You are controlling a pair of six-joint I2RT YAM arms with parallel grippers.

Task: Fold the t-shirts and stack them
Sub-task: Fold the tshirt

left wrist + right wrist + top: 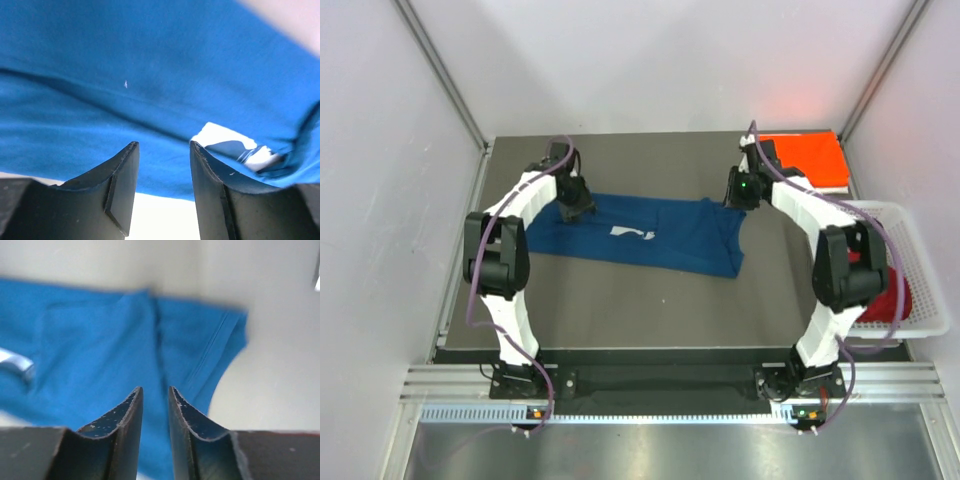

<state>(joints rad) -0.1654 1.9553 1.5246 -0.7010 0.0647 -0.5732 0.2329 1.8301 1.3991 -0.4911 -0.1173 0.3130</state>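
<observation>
Our left gripper [575, 212] and right gripper [740, 195] hang, jaws apart and empty, over the blue shirt [640, 238] on the table [650, 320], so we should pinch both far corners evenly.

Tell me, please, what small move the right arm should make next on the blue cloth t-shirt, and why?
Probably lower the right gripper onto the right end of the blue cloth t-shirt and pinch it: its jaws stand slightly apart with nothing between, and the shirt lies spread wide.
</observation>
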